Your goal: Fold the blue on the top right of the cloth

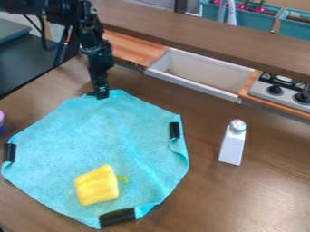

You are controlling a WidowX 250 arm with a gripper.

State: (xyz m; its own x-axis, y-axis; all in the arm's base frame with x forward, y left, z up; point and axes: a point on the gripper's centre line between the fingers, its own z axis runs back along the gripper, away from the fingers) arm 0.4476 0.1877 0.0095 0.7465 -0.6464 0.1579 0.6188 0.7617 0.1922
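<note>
- Blue cloth [97, 136]: in the camera view it lies spread on the brown table [266, 190], with black strips at its left, right and bottom edges.
- Gripper [99, 96]: it hangs at the top edge of the cloth, near or touching it (the contact I cannot confirm). Whether it is wide, narrow or has some fabric inside, I cannot tell.
- Done: very little, I judge. The right edge curls a bit below its black strip [175, 130], but at the top right I see no flap laid over the cloth.
- Left to do: the top right part should be taken, lifted and brought inward, then released.
- Yellow toy pepper [97, 186]: it rests on the lower part of the cloth, so a small fold would probably not disturb it.
- White shaker [233, 145]: it stands apart, to the right.
</note>
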